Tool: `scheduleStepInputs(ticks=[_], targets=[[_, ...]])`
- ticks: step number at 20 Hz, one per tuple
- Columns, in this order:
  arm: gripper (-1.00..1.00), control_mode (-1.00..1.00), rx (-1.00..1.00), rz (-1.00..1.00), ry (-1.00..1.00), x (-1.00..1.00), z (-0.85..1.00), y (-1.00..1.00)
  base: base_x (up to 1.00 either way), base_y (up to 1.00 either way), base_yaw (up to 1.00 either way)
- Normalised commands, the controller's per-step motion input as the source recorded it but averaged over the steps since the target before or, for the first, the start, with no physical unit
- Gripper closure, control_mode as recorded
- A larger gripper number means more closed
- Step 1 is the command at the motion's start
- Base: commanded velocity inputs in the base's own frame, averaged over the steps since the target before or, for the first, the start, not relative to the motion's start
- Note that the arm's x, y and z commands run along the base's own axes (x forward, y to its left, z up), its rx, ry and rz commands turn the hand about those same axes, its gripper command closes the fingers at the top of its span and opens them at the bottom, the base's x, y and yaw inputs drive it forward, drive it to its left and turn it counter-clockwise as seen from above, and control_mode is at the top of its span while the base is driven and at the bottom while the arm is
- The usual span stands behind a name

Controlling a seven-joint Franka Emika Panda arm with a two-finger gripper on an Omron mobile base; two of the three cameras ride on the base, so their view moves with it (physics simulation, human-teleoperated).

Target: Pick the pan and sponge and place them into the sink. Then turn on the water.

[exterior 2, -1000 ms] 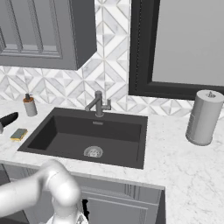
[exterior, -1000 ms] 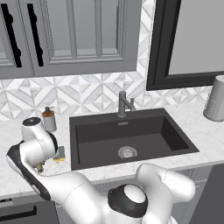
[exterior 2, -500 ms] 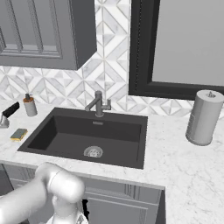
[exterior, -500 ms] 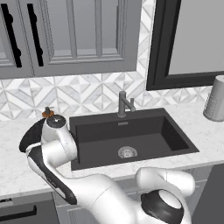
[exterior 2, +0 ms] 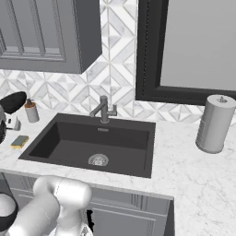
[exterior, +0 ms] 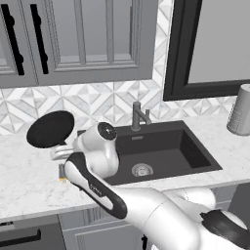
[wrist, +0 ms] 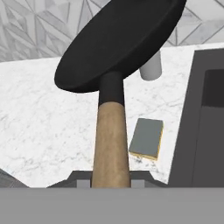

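My gripper is shut on the light-brown wooden handle of the black pan. The pan hangs tilted in the air above the counter left of the sink, and it also shows at the left edge. Under it the sponge lies flat on the marble, grey-green top up, close to the sink's left rim. The sponge sits just off the basin's left corner. The arm hides part of the sponge in the left base view. No stream falls from the faucet.
A soap dispenser stands on the counter behind the sponge, below the pan. A paper towel roll stands right of the sink. Wall cabinets hang above the left counter. The basin holds just its metal drain.
The pan has risen off the counter in my shut gripper and now hangs higher, with the arm swung up and toward the sink. The sponge has not moved.
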Motion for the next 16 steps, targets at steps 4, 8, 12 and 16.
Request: scheduleStepInputs(ticks=[4, 8, 12, 16], targets=[[1.00, -1.00, 0.02, 0.00, 0.03, 0.00, 0.11, -0.39, 0.00, 0.00, 0.00], [1.00, -1.00, -0.02, 0.00, 0.00, 0.00, 0.00, -0.25, 0.00, 0.00, 0.00], [1.00, -1.00, 0.00, -0.03, 0.02, 0.00, 0.00, -0.38, 0.00, 0.00, 0.00], [1.00, -1.00, -0.02, -0.11, 0.06, 0.04, 0.00, -0.50, 0.00, 0.00, 0.00]])
